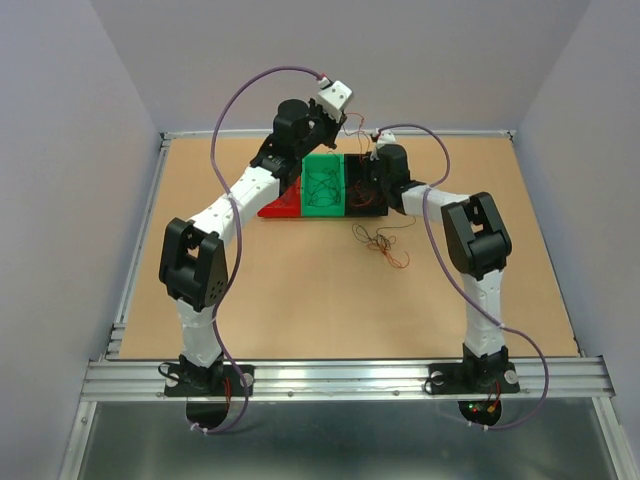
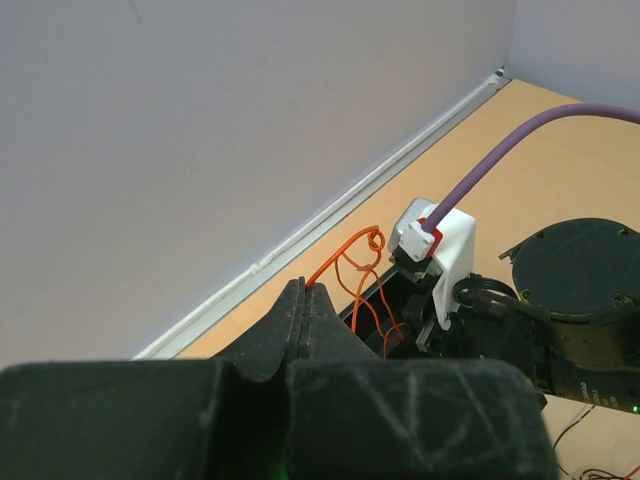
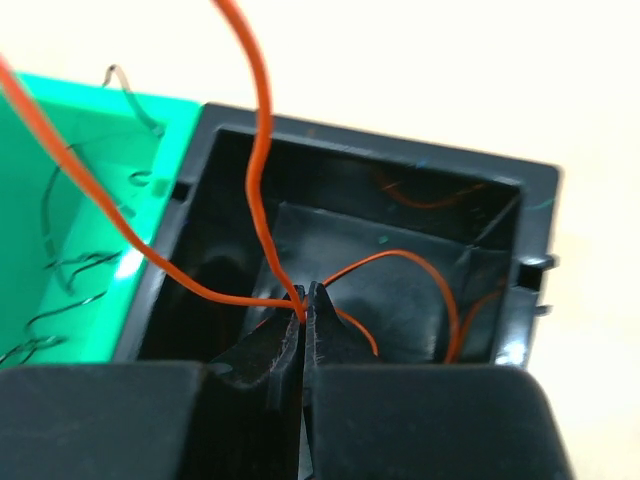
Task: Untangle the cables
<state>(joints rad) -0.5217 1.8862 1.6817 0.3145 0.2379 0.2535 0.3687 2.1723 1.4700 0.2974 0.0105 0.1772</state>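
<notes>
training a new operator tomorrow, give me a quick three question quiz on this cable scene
1. True or false: both grippers stand open.
2. The right gripper pinches an orange wire above which bin? A green, B black, C red.
3. Fill in: the thin wires in the green bin are ___ in colour.
Key: 1 false, the left gripper is shut on orange wire too; 2 B, the black bin; 3 dark.

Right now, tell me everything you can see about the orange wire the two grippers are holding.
The orange wire is hair-thin, glossy and bendy-looking. The right gripper is shut on it just over the black bin, with two strands rising from the pinch and more orange loops lying inside the bin. The left gripper is shut on it higher up, past a small curl.
</notes>
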